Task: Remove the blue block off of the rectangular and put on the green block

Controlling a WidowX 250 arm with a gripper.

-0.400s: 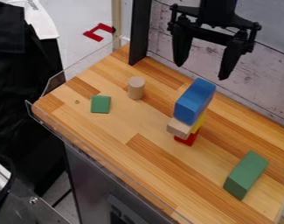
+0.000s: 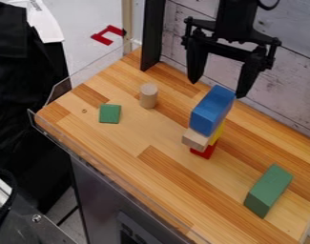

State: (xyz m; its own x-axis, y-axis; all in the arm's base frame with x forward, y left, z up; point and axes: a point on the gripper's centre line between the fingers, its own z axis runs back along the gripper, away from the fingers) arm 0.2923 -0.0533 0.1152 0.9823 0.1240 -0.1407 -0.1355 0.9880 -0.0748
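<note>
Camera view: the arm (image 2: 236, 20) hangs down, fingers (image 2: 196, 59) wide apart near the blue block (image 2: 211, 112).

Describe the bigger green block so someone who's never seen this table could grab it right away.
On the wooden tabletop, find the stack topped by a blue block. Down and to the right of it in the picture lies the long green block. Its long bar shape sets it apart from the small, squarish green piece left of the stack.
</note>
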